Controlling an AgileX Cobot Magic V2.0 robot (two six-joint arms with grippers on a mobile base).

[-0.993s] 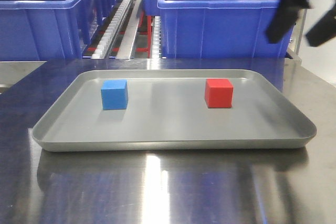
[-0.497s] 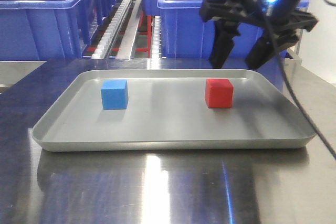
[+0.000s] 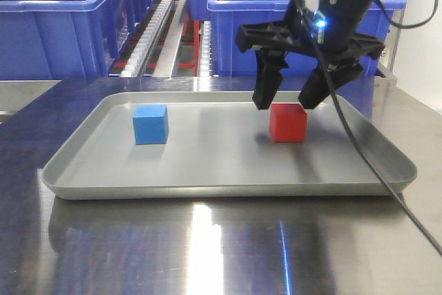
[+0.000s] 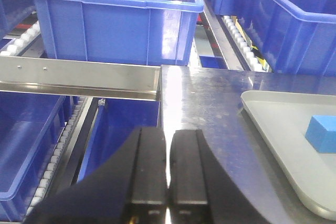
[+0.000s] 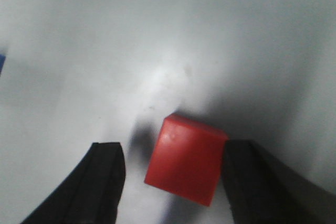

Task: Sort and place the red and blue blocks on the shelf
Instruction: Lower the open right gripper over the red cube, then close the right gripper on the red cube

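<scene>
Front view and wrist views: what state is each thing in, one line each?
right gripper: open, one finger on each side of the red block
left gripper: shut, empty
red block: flat in the grey tray, not gripped
blue block: flat in the grey tray, untouched
grey tray: on the steel table, holding both blocks

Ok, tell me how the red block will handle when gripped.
Red block looks rigid with flat faces, so the open right gripper should clamp it squarely. A cube, it probably won't roll. On the smooth tray it may slide if nudged.
</scene>
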